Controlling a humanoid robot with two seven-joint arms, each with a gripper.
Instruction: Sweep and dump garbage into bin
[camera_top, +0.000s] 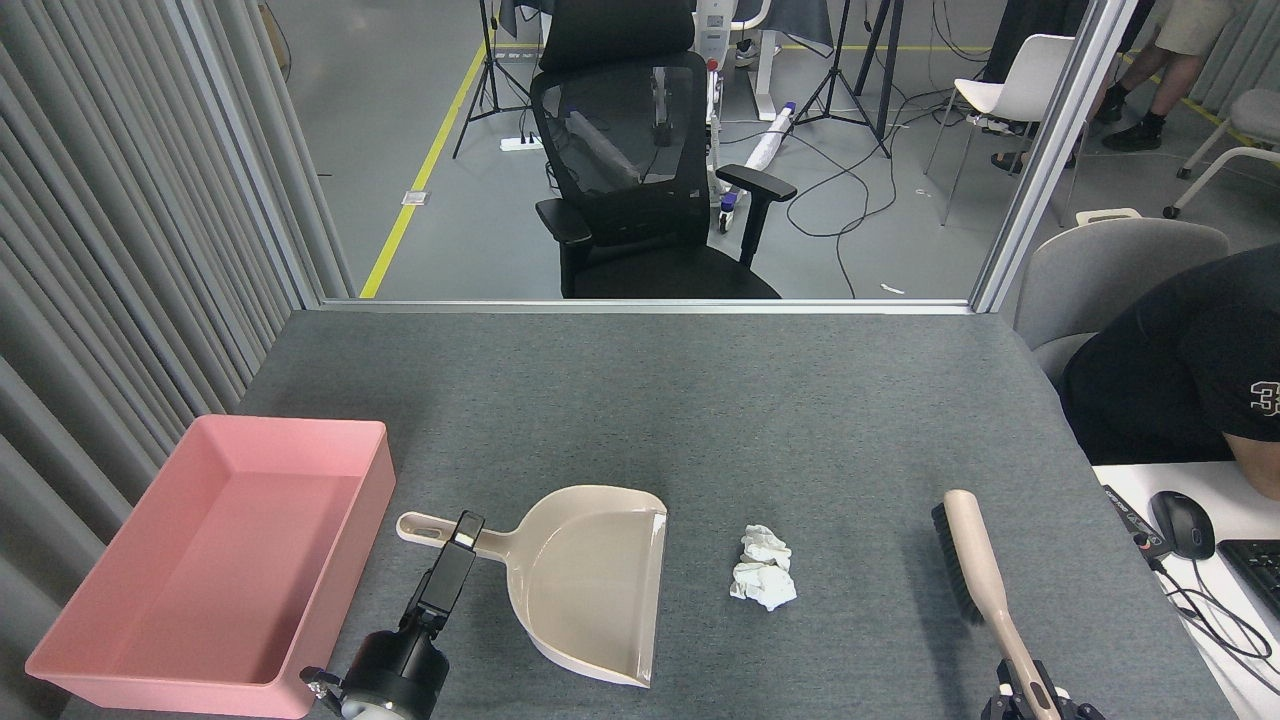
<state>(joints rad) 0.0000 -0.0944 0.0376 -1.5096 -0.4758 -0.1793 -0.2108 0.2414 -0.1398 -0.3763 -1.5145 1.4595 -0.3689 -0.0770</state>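
Our left gripper (465, 530) is open above the beige plastic dustpan (590, 585); our right gripper (1030, 690) is grasping the beige-handled black-bristled brush (975, 560); crumpled white tissue wads (762, 581) are lying between them

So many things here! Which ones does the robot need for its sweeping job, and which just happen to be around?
For the job:
- tissue wads
- dustpan
- brush
- pink bin

Just around:
- black chair
- mouse
- keyboard
- seated person
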